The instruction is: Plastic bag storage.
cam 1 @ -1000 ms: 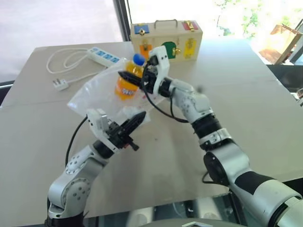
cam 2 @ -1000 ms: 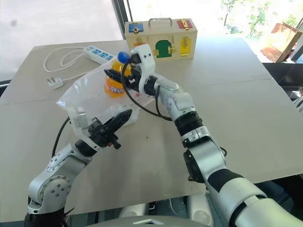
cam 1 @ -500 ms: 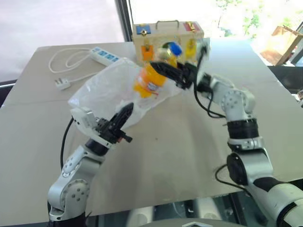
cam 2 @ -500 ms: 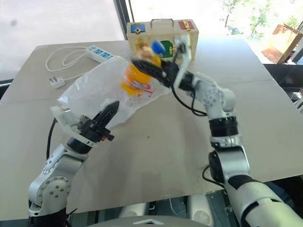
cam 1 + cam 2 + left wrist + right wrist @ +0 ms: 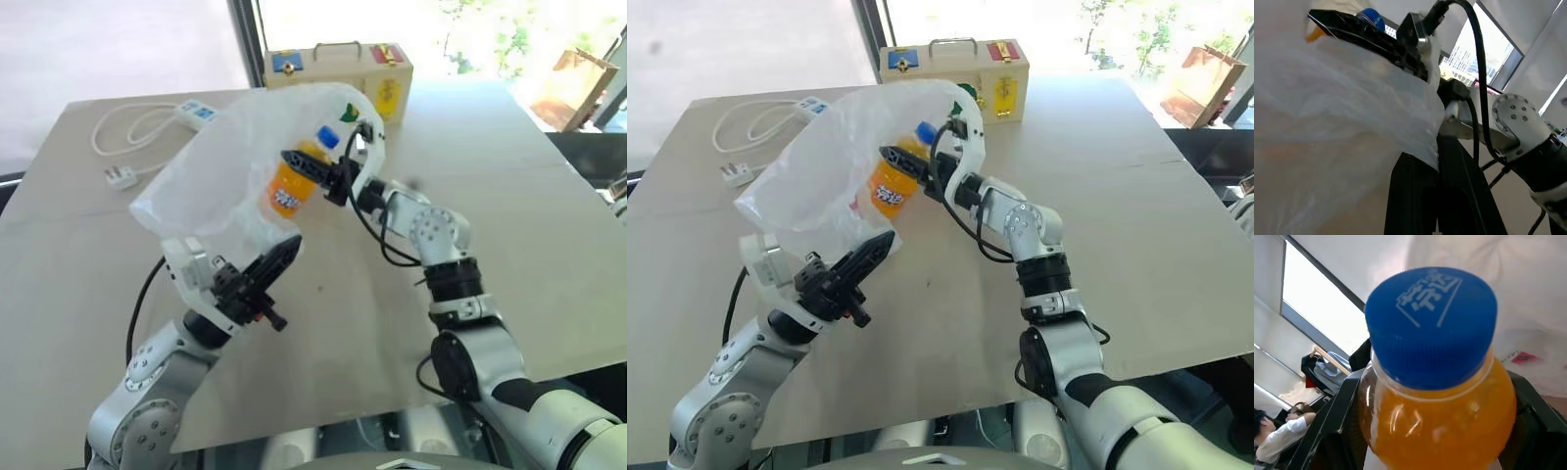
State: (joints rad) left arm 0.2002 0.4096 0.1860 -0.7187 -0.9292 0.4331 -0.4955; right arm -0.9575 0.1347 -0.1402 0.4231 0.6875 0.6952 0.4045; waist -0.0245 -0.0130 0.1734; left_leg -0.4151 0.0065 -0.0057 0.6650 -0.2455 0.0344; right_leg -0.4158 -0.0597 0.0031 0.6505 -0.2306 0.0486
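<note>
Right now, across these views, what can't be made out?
- Bottom of the orange drink bottle with blue cap: veiled by the thin translucent white plastic bag in both eye views.
- Bag's red print: too small to read, right wrist view.
- Left gripper fingertips: bag film covers them, left wrist view.
- Right gripper fingers: partly behind the bottle, right wrist view.

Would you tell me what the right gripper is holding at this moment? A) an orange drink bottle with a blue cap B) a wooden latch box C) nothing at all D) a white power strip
A: the right gripper has its black fingers on either side of the orange drink bottle, blue cap up, at the mouth of the plastic bag.
</note>
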